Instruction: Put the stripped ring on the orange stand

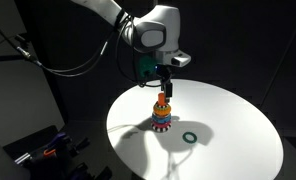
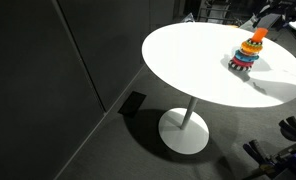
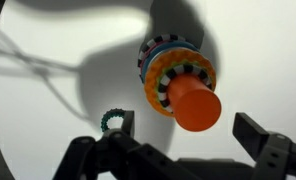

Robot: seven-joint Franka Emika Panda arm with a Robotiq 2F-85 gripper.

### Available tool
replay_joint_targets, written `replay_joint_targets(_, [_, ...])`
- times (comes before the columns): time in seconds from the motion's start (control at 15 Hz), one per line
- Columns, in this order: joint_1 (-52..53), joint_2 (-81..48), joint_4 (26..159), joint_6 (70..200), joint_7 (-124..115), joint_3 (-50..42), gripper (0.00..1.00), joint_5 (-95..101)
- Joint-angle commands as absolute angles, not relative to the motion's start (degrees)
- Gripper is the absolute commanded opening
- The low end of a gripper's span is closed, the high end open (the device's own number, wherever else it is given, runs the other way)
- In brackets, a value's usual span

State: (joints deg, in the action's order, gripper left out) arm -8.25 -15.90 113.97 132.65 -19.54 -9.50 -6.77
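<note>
In the wrist view the gripper (image 3: 183, 140) is hanging with its fingers spread apart on either side of the orange stand (image 3: 196, 106), holding nothing. Just beyond, the stripped ring (image 3: 178, 68) is sitting around the stand, on top of the coloured stack. Farther down, the green ring (image 3: 113, 120) is lying on the table (image 3: 38, 120), apart from the stack. The fingers are flanking the peg's rounded top closely. Any sideways drift while lifting could be catching the top and tipping the whole stack.
</note>
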Motion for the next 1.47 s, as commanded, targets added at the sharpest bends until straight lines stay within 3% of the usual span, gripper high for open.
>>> replay_joint_targets(0.0, [-8.66,-15.21,113.42,130.37,-16.94,-9.61,1.00,-6.92])
replay_joint_targets(0.8, [-9.78,-11.26,115.69,125.21,-7.84,-9.70,1.00,-5.85])
replay_joint_targets(1.4, [-8.53,-5.73,119.16,118.22,-9.84,-10.03,1.00,6.12])
